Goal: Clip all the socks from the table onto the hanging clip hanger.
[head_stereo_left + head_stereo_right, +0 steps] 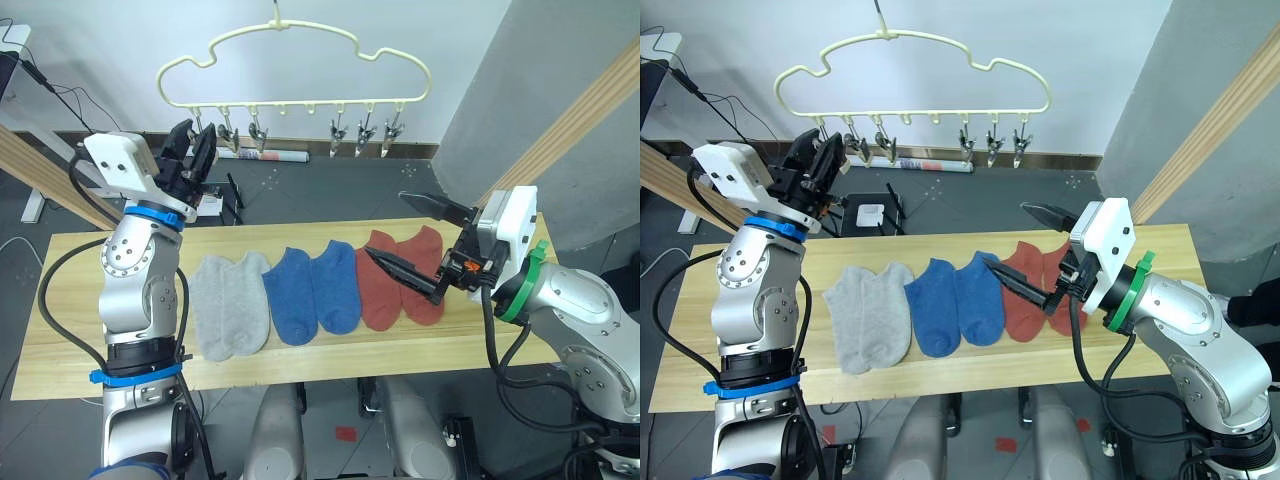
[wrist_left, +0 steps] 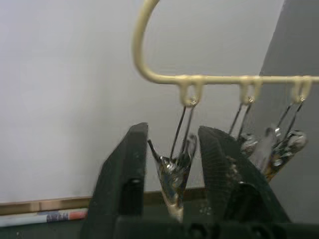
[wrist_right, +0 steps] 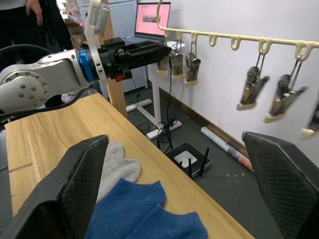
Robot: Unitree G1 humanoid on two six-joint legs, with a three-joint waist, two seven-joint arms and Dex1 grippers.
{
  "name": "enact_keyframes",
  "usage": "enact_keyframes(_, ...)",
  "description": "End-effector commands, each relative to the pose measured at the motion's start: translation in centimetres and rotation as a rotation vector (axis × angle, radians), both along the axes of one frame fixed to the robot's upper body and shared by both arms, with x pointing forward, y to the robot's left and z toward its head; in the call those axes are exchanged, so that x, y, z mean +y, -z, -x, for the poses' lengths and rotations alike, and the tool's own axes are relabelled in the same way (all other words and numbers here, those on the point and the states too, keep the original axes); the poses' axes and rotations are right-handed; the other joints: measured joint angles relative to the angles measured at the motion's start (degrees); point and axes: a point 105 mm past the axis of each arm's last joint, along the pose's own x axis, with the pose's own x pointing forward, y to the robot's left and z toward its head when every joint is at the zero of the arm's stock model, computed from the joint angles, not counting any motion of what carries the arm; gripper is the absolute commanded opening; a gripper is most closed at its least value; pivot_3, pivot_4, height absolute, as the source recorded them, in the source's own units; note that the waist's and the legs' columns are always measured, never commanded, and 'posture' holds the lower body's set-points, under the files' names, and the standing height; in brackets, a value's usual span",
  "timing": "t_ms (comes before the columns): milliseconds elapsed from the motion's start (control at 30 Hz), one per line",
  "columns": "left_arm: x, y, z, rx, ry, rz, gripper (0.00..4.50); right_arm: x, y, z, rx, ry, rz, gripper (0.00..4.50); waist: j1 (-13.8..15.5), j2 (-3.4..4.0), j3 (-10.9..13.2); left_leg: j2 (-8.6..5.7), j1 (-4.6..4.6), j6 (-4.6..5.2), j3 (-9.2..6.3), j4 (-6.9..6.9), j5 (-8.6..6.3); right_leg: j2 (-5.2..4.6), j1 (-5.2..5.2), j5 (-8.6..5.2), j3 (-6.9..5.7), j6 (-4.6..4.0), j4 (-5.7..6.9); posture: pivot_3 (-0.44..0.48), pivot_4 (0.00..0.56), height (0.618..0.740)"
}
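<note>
Clip (image 2: 174, 172) between left claw (image 2: 172, 164) fingers, wrist view.

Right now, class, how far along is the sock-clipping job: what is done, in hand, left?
Done: nothing; no sock hangs from the clip hanger. In hand: the left gripper brackets the end clip, jaws not closed on it; the right gripper is open above the rust red socks. Left: all six socks on the table.

Six socks (image 1: 318, 288) in a row across the table (image 1: 70, 345); clip hanger (image 1: 293, 70) hanging beyond the far edge.
</note>
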Motion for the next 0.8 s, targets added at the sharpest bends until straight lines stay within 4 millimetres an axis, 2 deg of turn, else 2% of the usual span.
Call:
enact_keyframes(33, 0.6, -0.6, 0.7, -0.033, -0.043, -0.01, 2.9, 0.1, -0.5, 0.7, -0.028, -0.02, -0.006, 4.5, 0.0, 0.0, 0.0, 0.0, 0.0, 0.0, 0.0, 0.0, 0.0, 0.0, 0.0, 0.0, 0.0, 0.0, 0.0, -0.046, 0.446, 0.74)
enact_keyframes(100, 0.6, -0.6, 0.8, -0.026, -0.06, -0.018, 3.46, 0.1, -0.5, 0.7, -0.027, -0.02, -0.006, 4.5, 0.0, 0.0, 0.0, 0.0, -0.02, 0.0, 0.0, 0.0, 0.0, 0.0, -0.02, 0.0, 0.0, 0.0, 0.0, -0.044, 0.446, 0.74)
enact_keyframes(600, -0.6, -1.2, 0.9, 0.045, -0.16, 0.057, 3.46, -0.1, -0.5, 0.6, -0.029, -0.021, -0.003, 4.5, 0.1, 0.0, 0.0, -0.01, -0.19, -0.02, -0.08, 0.03, 0.01, 0.0, -0.12, 0.04, -0.05, 0.07, 0.0, -0.035, 0.442, 0.74)
enact_keyframes(800, -1.4, -1.5, 0.5, 0.046, -0.099, 0.033, 3.46, 0.0, -0.8, 0.7, -0.036, -0.026, -0.008, 4.5, 0.1, 0.0, 0.0, -0.01, -0.19, -0.05, -0.07, 0.03, 0.03, 0.0, -0.13, 0.04, -0.06, 0.07, 0.02, -0.046, 0.44, 0.74)
